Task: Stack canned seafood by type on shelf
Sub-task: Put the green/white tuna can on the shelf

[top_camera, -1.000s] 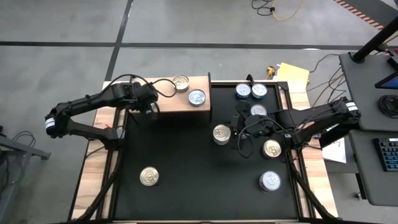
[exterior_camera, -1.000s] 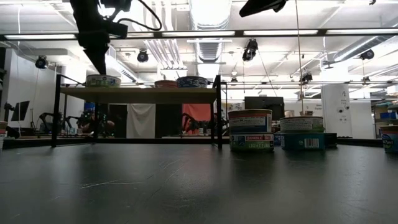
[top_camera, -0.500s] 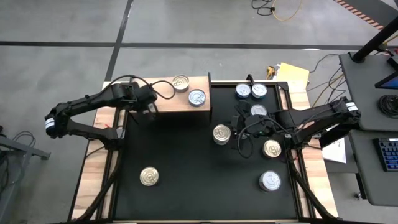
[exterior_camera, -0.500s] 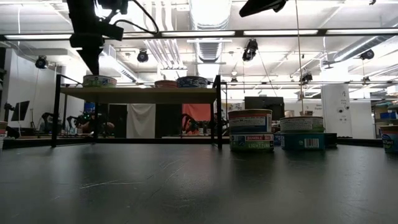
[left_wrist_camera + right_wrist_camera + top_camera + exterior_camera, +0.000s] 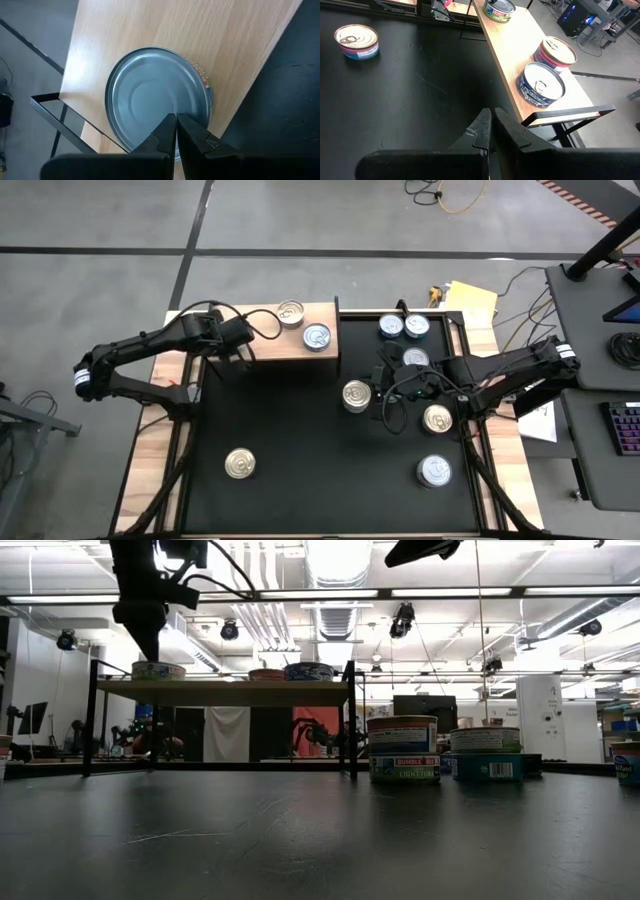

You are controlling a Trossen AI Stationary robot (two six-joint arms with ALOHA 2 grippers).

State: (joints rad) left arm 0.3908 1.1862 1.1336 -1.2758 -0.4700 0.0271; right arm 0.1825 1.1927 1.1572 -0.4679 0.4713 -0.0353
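Black tabletop (image 5: 300, 430) fills the lower middle of the high view, with the shelf (image 5: 270, 352) along its far left edge and a busy workshop beyond. Three cans appear to be on the shelf so far: a gold-topped can (image 5: 290, 312) and a blue can (image 5: 317, 336) stand side by side well off from the left gripper (image 5: 243, 352), and a third, silver-topped can (image 5: 159, 102) sits directly beneath that gripper's pressed-together fingers (image 5: 170, 137), near the shelf's end, as the left wrist view shows. None of the three is stacked on another, so I judge the sorting barely begun. Still on the table are at least six cans: a gold can (image 5: 356, 395) just beside the right gripper (image 5: 383, 402), another (image 5: 438, 418) at the near side of that arm, one alone (image 5: 239, 463) toward the near left, a blue can (image 5: 433, 470) near right, and a cluster (image 5: 404, 327) by the far edge. The right gripper hovers over the table, its fingers also pressed together and holding nothing. From above the left arm hides the third shelf can entirely, and the right arm partly covers another can (image 5: 415, 358). Labels are too small to read, so types go by lid colour only.
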